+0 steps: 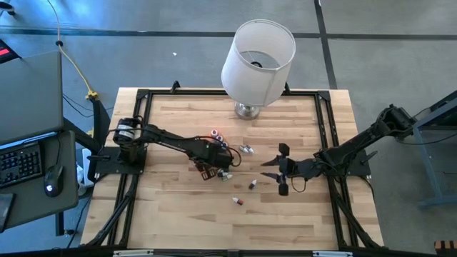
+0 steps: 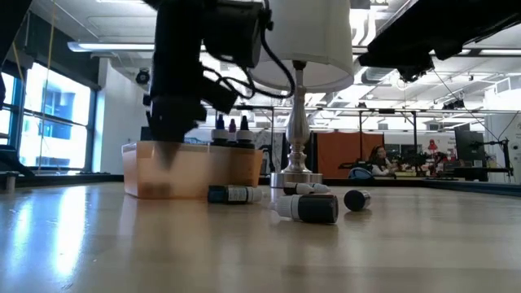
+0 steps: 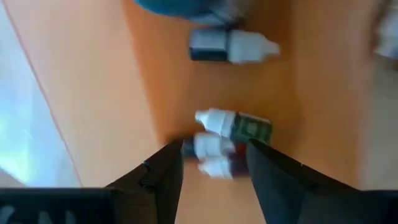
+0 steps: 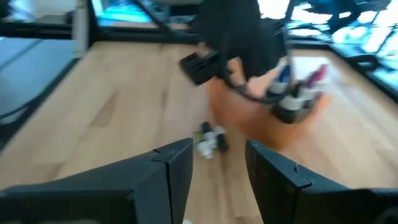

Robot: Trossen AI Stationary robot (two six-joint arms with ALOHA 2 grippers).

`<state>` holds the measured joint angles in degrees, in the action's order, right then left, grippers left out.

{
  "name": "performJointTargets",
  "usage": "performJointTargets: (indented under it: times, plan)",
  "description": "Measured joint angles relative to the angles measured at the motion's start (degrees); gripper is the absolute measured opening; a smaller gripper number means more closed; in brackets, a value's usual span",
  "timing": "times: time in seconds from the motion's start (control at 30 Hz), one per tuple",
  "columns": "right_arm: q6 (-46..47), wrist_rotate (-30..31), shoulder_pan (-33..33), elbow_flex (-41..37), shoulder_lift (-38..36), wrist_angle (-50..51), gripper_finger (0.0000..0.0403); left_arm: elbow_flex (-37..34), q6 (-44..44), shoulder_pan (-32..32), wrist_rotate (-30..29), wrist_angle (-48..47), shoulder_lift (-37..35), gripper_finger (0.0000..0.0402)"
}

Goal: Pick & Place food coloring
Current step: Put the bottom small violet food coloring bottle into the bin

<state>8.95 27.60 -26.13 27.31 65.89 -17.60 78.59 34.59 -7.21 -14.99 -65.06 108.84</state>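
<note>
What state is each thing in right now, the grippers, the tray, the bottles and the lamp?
left gripper: open, over the orange tray
right gripper: open, empty, above the table
orange tray: on the table, bottles inside
bottles in tray: some upright, some lying down
loose bottles: lying on their sides on the table
lamp: upright at the table's far edge

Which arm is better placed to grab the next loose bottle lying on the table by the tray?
Probably the right. The right claw hangs open beside the loose bottles on the bare table, with nothing between its fingers. The left claw is down inside the orange tray, open over bottles lying there.
</note>
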Motion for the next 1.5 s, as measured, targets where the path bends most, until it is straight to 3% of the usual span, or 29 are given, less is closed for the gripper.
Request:
performJointTargets:
  times: [0.17, 0.27, 0.4, 0.6, 0.77, 0.97, 1.33, 1.5]
  plan:
    - [-0.05, -8.63, 0.0, 0.0, 2.4, 0.04, 0.0139, 4.94, 0.7, -3.31, -1.59, -4.8, -0.76, 0.017]
    - [-1.68, -9.77, 0.0, 0.0, 6.48, -1.05, 0.0139, 7.26, 1.88, -6.54, -4.02, -7.57, -3.85, 0.017]
    - [-6.24, -10.4, 0.48, 0.0, 14.31, -7.22, 0.0139, 7.33, 5.29, -11.01, -6.0, -8.29, -8.67, 0.017]
    - [-9.13, -14.93, 3.62, -0.04, 24.29, -14.33, 0.0139, 7.53, 12.74, -19.1, -15.5, -10.07, -15.82, 0.017]
    - [-8.76, -18.38, 7.04, -0.04, 29.23, -15.31, 0.0139, 7.47, 15.85, -24.78, -19.93, -10.38, -17.83, 0.017]
    - [-6.44, -24.51, 9.68, -0.04, 33.38, -16.57, 0.0139, 7.24, 20.21, -30.1, -20.59, -11.29, -17.67, 0.017]
    - [-9.09, -22.12, 10.86, 0.02, 38.8, -25.03, 0.0138, 5.92, 25.88, -31.19, -21.75, -11.48, -17.62, 0.017]
    - [-8.81, -22.76, 10.87, 0.02, 38.8, -24.76, 0.0107, 5.92, 25.93, -31.07, -21.46, -11.36, -17.62, 0.017]
